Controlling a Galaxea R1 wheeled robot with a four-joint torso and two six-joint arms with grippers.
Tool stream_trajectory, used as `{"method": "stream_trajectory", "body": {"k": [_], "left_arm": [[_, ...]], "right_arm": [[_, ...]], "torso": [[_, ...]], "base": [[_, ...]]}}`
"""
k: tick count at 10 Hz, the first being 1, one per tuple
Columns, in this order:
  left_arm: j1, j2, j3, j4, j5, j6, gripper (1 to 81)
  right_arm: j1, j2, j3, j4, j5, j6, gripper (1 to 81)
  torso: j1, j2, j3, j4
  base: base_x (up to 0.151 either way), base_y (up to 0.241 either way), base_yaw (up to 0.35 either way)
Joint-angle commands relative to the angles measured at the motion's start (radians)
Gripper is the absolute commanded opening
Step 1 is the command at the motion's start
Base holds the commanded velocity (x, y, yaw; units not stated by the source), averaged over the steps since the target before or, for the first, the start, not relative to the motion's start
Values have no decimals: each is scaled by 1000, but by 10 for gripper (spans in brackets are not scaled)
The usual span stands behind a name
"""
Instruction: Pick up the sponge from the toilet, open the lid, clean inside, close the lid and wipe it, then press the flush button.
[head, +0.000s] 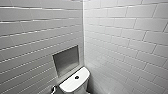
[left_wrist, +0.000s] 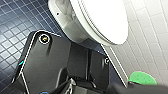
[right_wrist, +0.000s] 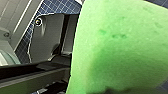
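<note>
We see the sponge (right_wrist: 117, 47) clear of the toilet (head: 74, 83), pressed close against the right wrist camera. Its broad green face is turned to that lens, and we cannot tell which way its long axis runs. The right end effector (right_wrist: 112, 90) appears pinched on its lower edge. From the left wrist, the sponge shows as a rounded green edge beyond the front of the toilet, beside the white tiled wall (left_wrist: 150, 32). The lid (left_wrist: 105, 17) lies down on the bowl, its long axis running from tank to front, above the dark blue tiled floor (left_wrist: 15, 25). We cannot tell the state of the left end effector (left_wrist: 71, 87). The flush button (head: 76, 77) sits mid tank top, below a wall niche (head: 66, 60).
</note>
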Motion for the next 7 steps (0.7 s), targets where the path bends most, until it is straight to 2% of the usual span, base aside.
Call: {"method": "stream_trajectory", "body": {"k": [1, 7], "left_arm": [[-148, -88, 120, -178, 100, 118, 811], [-351, -140, 263, -140, 75, 124, 811]], "right_arm": [[44, -4, 2, 2, -54, -1, 10], [36, -3, 2, 5, -53, -1, 10]], "torso": [[0, 0, 0, 0], [0, 0, 0, 0]], "base": [[0, 0, 0], [0, 0, 0]]}}
